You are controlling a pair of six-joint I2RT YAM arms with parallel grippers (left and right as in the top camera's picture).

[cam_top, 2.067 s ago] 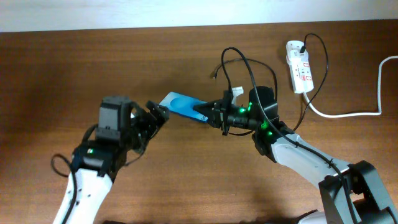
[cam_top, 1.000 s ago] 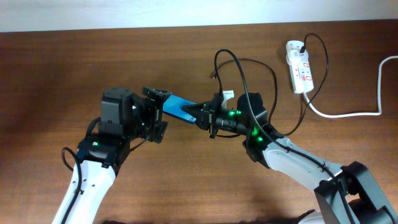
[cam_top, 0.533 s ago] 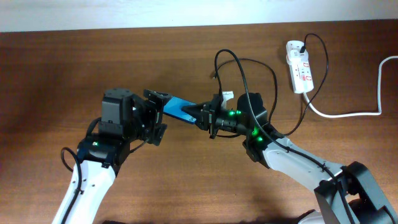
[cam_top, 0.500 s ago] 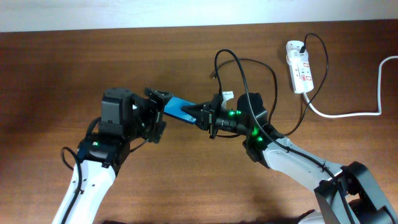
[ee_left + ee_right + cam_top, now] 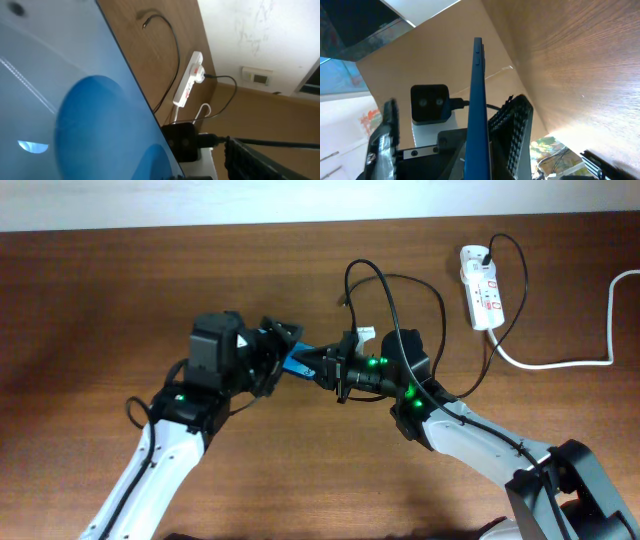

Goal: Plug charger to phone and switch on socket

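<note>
The phone (image 5: 296,360), blue-screened, hangs above the table with my right gripper (image 5: 320,364) shut on its right end. In the right wrist view the phone (image 5: 478,95) stands edge-on, pinched in that gripper (image 5: 487,137). My left gripper (image 5: 280,348) straddles the phone's left end; whether its jaws touch the edges does not show. The blue screen (image 5: 75,100) fills the left half of the left wrist view. The charger (image 5: 400,278) loops over the table, its connector tip (image 5: 343,302) lying free and its plug (image 5: 487,254) in the socket (image 5: 481,290). The socket (image 5: 189,84) also shows far off.
A thick white cord (image 5: 560,362) runs from the socket to the right edge. The charger's cable (image 5: 170,45) curves behind the phone. A pale wall (image 5: 200,200) borders the table's far side. Bare wood lies at the left and front.
My left arm has swung right, so its jaws now sit round the phone's left end and narrow slightly. The right arm and phone have stayed put.
</note>
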